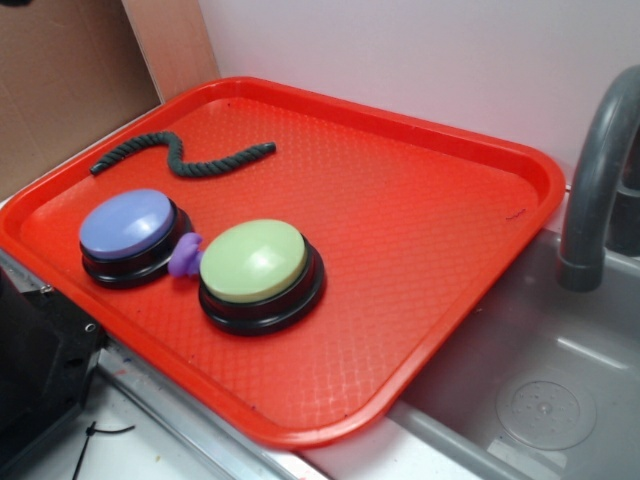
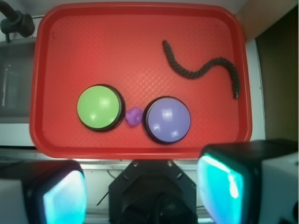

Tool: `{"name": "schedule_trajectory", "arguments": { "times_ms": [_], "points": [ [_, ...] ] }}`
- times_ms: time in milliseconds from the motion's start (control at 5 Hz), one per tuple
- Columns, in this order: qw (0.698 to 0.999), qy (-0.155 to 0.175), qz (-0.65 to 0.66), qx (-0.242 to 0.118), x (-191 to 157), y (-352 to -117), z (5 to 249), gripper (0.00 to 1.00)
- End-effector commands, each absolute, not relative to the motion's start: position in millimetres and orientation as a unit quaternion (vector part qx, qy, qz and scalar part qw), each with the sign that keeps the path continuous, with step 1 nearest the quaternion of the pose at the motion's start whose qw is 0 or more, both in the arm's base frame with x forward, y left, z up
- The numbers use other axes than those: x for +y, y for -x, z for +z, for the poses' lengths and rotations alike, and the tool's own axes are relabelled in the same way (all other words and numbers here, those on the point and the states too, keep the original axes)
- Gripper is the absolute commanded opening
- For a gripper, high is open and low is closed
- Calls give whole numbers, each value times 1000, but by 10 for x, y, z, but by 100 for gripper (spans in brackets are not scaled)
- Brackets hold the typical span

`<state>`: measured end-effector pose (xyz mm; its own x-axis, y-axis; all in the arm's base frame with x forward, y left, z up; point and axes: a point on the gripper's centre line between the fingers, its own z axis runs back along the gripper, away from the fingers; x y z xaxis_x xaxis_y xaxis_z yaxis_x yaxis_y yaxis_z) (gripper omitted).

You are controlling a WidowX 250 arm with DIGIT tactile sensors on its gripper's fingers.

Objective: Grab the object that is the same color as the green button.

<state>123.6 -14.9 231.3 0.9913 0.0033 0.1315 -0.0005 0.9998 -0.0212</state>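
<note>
Green rope (image 2: 202, 68) left apart at tray (image 2: 140, 28) far side, free for grasp; gripper (image 2: 142, 186) spread wide, empty, held above buttons, nothing grasped yet.

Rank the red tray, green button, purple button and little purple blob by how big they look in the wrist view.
1. red tray
2. green button and purple button: look alike, no ranking
3. purple blob

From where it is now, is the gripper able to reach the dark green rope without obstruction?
Probably yes. The rope lies alone on the far part of the red tray, apart from both buttons, with nothing on top of it. The gripper is open and holds nothing.
</note>
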Motion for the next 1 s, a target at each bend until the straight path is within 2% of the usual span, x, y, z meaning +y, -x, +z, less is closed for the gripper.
{"name": "schedule_trajectory", "arguments": {
  "times_ms": [0,200,400,600,800],
  "points": [
    [996,-2,-18,-87,179,-1572,1930,100],
    [995,13,-20,-97,426,-1806,1629,100],
    [996,11,4,-89,650,-2011,1330,100],
    [996,-9,14,-86,755,-2217,1040,100],
    [996,-10,6,-84,810,-2415,713,100]
  ]
}}
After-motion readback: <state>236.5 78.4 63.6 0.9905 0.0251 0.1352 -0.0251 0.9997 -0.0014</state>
